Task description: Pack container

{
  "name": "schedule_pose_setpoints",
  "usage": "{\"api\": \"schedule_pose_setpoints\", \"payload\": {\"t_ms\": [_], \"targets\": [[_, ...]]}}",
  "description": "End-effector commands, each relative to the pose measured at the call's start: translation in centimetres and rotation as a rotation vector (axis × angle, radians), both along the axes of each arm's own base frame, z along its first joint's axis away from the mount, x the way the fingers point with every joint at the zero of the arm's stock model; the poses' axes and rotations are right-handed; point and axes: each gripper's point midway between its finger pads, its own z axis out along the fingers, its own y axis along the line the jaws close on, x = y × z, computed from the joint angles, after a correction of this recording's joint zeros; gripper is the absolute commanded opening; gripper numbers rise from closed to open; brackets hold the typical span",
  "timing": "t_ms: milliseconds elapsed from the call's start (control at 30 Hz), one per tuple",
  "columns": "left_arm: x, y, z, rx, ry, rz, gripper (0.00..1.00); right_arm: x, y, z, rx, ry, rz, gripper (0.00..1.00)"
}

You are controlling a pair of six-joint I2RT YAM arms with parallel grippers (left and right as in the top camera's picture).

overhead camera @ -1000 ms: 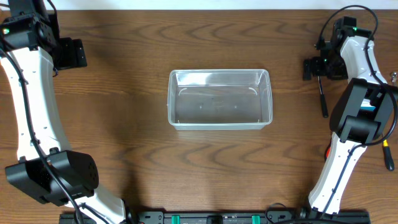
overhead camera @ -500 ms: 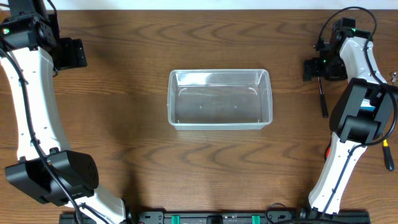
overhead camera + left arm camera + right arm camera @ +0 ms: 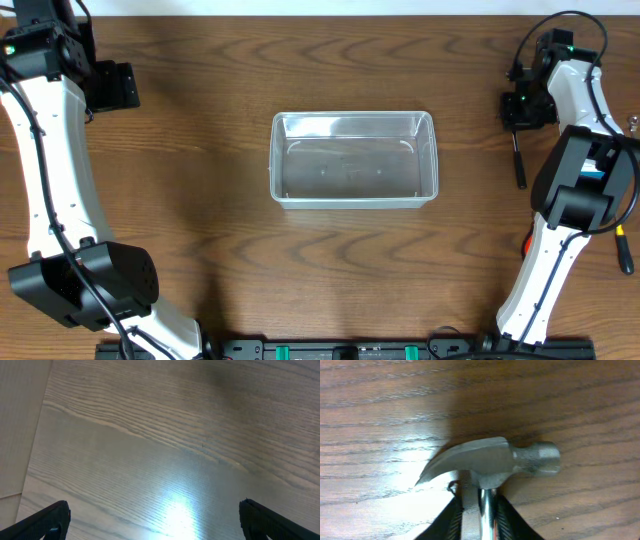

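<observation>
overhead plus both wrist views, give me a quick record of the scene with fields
container: clear tub, centre of the table, empty
hammer: lying on the table at the far right, outside the container
right gripper: fingers closed on the hammer's neck just below the head
left gripper: fingers wide open over bare wood, holding nothing
packed so far: nothing
</observation>
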Motion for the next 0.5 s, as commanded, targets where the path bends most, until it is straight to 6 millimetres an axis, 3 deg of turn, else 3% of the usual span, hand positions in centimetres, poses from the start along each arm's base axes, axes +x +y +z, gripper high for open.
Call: {"api": "schedule_pose_setpoints", "payload": {"t_ms": [0,67,167,333,467], "targets": [[-0.1,0.3,0.3,0.012,-0.005,0.002,0.98,-0.7,-1.0,-0.6,-0.010,0.023,-0.021,0.19],[-0.1,0.3,0.3,0.012,-0.005,0.002,0.98,-0.8,-1.1,-0.6,-0.010,0.024,-0.024,0.15],[-0.1,0.3,0.3,0.012,-0.005,0.002,0.98,-0.8,-1.1,-0.6,-0.010,0.025,-0.024,0.01],[-0.1,0.3,0.3,0.012,-0.005,0.002,0.98,-0.9,-1.0,0.1,-0.008,0.033,-0.022,0.01],[-0.1,0.3,0.3,0.012,-0.005,0.002,0.98,-0.2,-0.7,3.1,-0.013,0.008,-0.014,0.01]]}}
